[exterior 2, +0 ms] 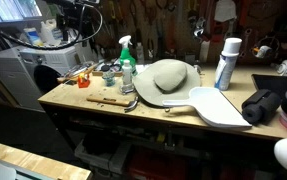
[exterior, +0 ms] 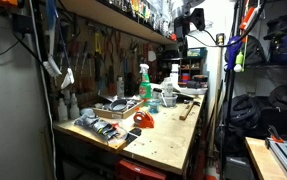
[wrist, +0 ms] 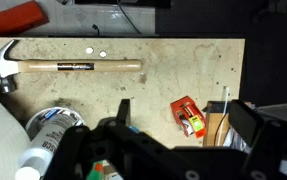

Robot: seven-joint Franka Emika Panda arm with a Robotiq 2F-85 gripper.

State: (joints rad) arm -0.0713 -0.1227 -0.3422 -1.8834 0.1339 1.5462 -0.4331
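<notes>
In the wrist view my gripper [wrist: 183,108] is open and empty, high above a wooden workbench [wrist: 183,60]. Its two dark fingers frame a red tape dispenser [wrist: 187,116] lying on the bench, well below them. A hammer [wrist: 73,66] with a wooden handle lies flat further up the picture, head to the left. A round tin [wrist: 55,128] stands beside the left finger. In both exterior views the hammer [exterior: 188,110] [exterior 2: 113,101] lies near the bench edge. The arm [exterior: 190,22] hangs dark above the far end of the bench.
A green spray bottle [exterior: 144,80] [exterior 2: 126,55] stands among clutter. A wide pale hat-like object [exterior 2: 168,75], a white dustpan [exterior 2: 218,105], a white aerosol can [exterior 2: 226,62] and a black bundle [exterior 2: 266,105] lie on the bench. Shelves and hanging tools crowd the wall [exterior: 93,45].
</notes>
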